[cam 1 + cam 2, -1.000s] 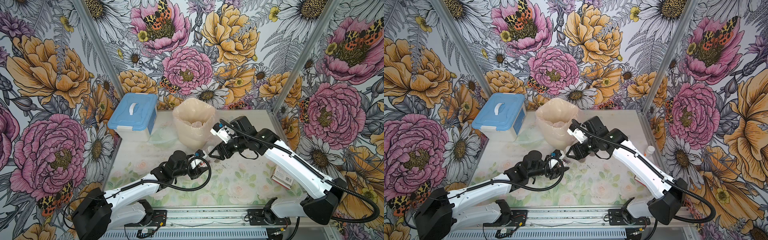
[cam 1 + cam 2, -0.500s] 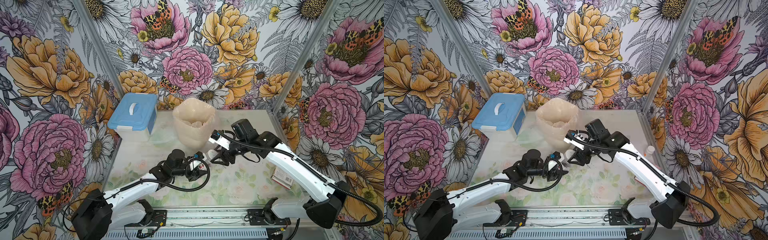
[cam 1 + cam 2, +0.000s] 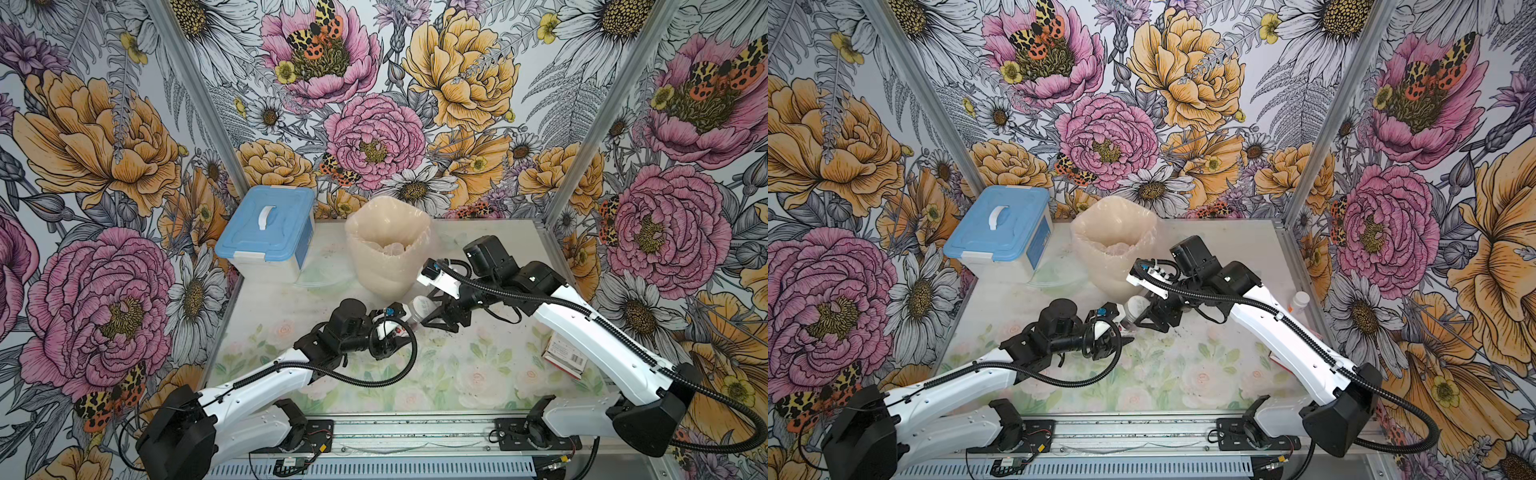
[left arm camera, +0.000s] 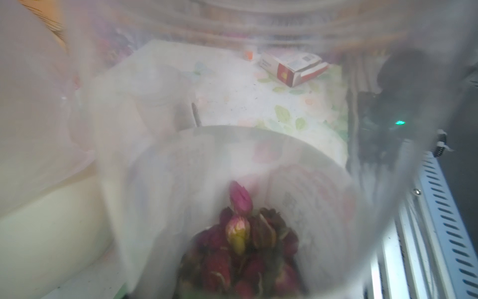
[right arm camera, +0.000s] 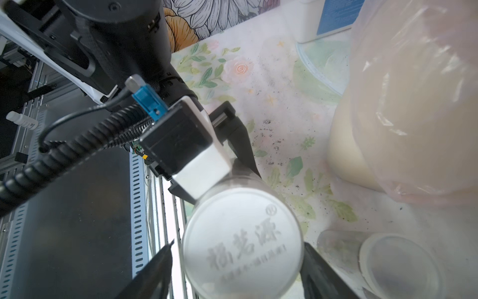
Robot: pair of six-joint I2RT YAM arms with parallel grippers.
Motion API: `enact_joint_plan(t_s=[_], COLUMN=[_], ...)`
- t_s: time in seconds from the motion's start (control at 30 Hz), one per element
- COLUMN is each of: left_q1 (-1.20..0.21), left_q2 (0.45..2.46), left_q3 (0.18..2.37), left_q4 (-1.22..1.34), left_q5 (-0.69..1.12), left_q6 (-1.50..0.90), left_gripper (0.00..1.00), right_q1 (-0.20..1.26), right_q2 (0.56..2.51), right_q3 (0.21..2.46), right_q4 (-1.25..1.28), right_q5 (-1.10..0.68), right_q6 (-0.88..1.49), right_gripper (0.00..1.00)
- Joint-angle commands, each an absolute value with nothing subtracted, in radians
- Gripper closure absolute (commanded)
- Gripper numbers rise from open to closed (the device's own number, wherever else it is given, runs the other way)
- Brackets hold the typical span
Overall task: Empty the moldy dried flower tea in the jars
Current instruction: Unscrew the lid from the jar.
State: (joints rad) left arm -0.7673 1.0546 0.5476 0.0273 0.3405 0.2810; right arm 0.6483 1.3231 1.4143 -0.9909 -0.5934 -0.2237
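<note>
- Moldy dried flower tea (image 4: 240, 240), dark red and pink rosebuds, is sitting heaped at one end of a clear plastic cylindrical jar (image 4: 323, 194), showing through the hazy wall in the left wrist view.
- The left end effector (image 3: 404, 327) is clamping that jar by its body, keeping it near the middle of the floral-print desk (image 3: 457, 374), just in front of the cream bin lined with a pale plastic bag (image 3: 386, 249).
- A round translucent-white lid (image 5: 241, 240), embossed with characters, is capping the jar's end and facing the right wrist camera.
- The right end effector (image 5: 238, 248) is straddling this lid with its jaws apart. A gap is showing beside one black finger (image 5: 155, 271), while the other seems to be brushing the rim, though blur is making that hard to judge.
- Another clear jar with a white lid (image 5: 398, 261) is lying on the desk beside the bin.
- Dark specks (image 5: 271, 134) are lying scattered over the desk.
- A blue-lidded white storage box (image 3: 266, 237) is standing at the back, left of the bin.
- A red-and-white carton (image 3: 563, 355) is lying beside the right arm, and a small white-capped bottle (image 3: 1299, 300) is standing at the desk's right edge.
</note>
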Motion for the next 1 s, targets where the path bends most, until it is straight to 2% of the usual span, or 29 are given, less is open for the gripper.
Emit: enact_joint_plan(t_s=[0.0, 0.17, 0.43, 0.6, 0.8, 0.93, 0.97], left_q1=[-0.765, -0.783, -0.828, -0.835, -0.836, -0.837, -0.837], left_q2=[1.029, 1.028, 1.035, 1.039, 1.039, 1.038, 1.040], left_q3=[0.559, 0.555, 0.564, 0.566, 0.566, 0.565, 0.565], left_q4=[0.052, 0.051, 0.035, 0.034, 0.031, 0.031, 0.032], left_q5=[0.228, 0.161, 0.065, 0.049, 0.043, 0.043, 0.044], left_q6=[0.305, 0.332, 0.379, 0.383, 0.381, 0.380, 0.379], left_gripper=[0.44, 0.44, 0.44, 0.44, 0.44, 0.44, 0.44], right_q1=[0.647, 0.646, 0.644, 0.646, 0.650, 0.660, 0.664], right_q2=[1.302, 1.337, 1.427, 1.459, 1.453, 1.452, 1.451], right_q3=[1.470, 1.503, 1.547, 1.536, 1.506, 1.488, 1.485], right_q4=[-0.997, -0.998, -1.000, -1.000, -1.002, -1.003, -1.003], right_q5=[-0.599, -0.548, -0.473, -0.508, -0.528, -0.548, -0.553], right_q6=[-0.045, 0.145, 0.383, 0.431, 0.427, 0.418, 0.414], right_gripper=[0.14, 0.01, 0.01, 0.11, 0.28, 0.33, 0.38])
